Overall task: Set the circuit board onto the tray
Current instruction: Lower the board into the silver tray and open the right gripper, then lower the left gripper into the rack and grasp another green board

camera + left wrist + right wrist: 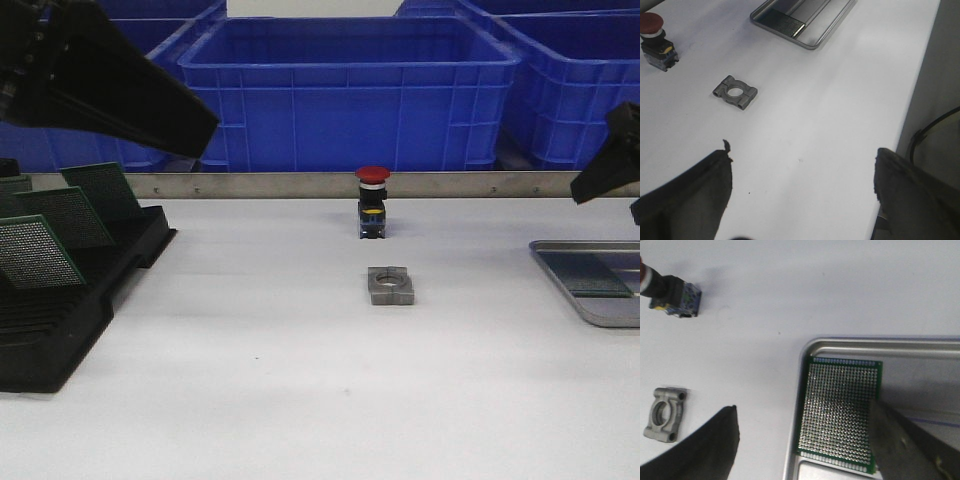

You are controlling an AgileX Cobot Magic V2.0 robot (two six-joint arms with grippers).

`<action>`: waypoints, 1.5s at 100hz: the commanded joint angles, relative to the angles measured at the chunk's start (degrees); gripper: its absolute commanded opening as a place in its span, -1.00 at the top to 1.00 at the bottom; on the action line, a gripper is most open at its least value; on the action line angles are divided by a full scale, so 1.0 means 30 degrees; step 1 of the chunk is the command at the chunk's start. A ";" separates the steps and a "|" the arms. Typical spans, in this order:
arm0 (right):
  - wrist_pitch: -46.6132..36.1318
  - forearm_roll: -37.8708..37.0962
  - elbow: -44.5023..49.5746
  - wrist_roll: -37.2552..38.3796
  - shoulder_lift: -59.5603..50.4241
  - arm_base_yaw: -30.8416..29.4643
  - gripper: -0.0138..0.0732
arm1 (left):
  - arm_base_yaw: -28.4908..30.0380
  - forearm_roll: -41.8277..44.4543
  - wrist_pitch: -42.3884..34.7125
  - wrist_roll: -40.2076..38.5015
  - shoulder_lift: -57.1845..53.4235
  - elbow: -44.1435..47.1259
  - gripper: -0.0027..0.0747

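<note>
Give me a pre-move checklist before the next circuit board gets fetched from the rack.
1. First circuit board lies flat inside the tray: ok, at the tray's end nearest the table centre.
2. Right end effector is free of that board: ok, fingers apart and nothing between them.
3. Left end effector is open and empty: ok, only bare table shows between its fingers.
4. Boards remain in the black rack: ok, several stand upright in its slots.
5. Red push button and metal clamp block keep off the rack and tray: ok, both sit mid-table.
6. Room left in the tray: cannot tell, its far part is out of view.
</note>
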 commanded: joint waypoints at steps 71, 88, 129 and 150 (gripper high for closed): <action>0.3305 0.0570 0.0675 -0.0831 -0.7187 -0.0059 -0.39 | 0.3069 1.4477 0.2704 -0.3275 -0.0551 -0.5619 -0.48; 0.3586 0.0746 0.0675 -0.0854 -0.7357 -0.0059 -0.39 | 0.3069 1.6553 0.2667 -0.3275 -0.0551 -0.5619 -0.48; 0.4089 0.0782 0.0675 -0.0854 -0.7357 -0.0059 -0.39 | 0.3069 1.6748 0.1479 -0.3239 0.2344 -0.5619 -0.48; 0.4122 0.0782 0.0675 -0.0854 -0.7357 -0.0059 -0.39 | 0.3069 1.6787 -0.0468 -0.3239 0.4370 -0.5619 -0.48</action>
